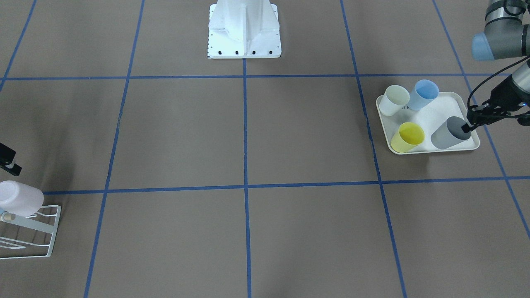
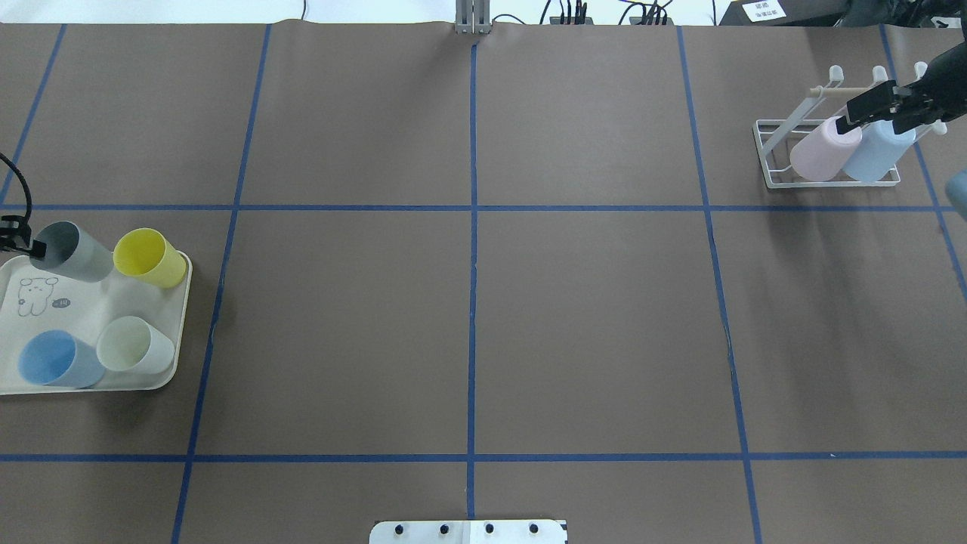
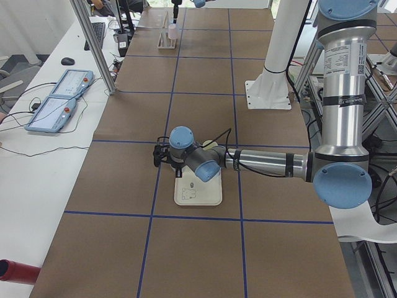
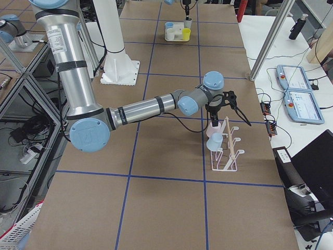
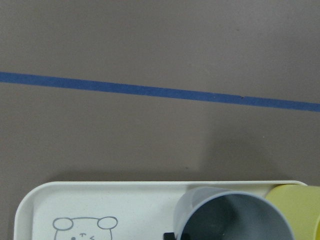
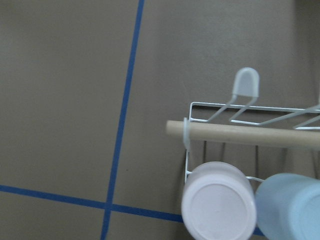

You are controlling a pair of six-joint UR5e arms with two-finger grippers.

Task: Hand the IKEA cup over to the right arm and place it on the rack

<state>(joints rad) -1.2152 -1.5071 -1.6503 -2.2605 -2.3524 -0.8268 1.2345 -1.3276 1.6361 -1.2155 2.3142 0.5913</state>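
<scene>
On the cream bear-print tray (image 2: 75, 302) stands an upright grey cup (image 2: 75, 253) (image 1: 449, 134) (image 5: 235, 220). My left gripper (image 1: 469, 120) (image 2: 23, 243) is closed on its rim, and one fingertip (image 5: 171, 234) shows just outside the cup wall. The white wire rack (image 2: 770, 162) (image 1: 49, 231) (image 6: 220, 107) carries an upside-down pink cup (image 2: 820, 151) (image 6: 218, 207) and a light blue cup (image 2: 876, 155). Just above the pink cup my right gripper (image 2: 850, 119) (image 1: 10, 160) hangs open, not touching it.
The tray also holds a yellow cup (image 2: 149, 258), a blue cup (image 2: 53, 361) and a pale greenish cup (image 2: 136, 346). The robot's white base (image 1: 244, 29) stands at mid-table. Blue tape lines cross the brown table. Tablets and cables lie beyond the far edge (image 3: 56, 105).
</scene>
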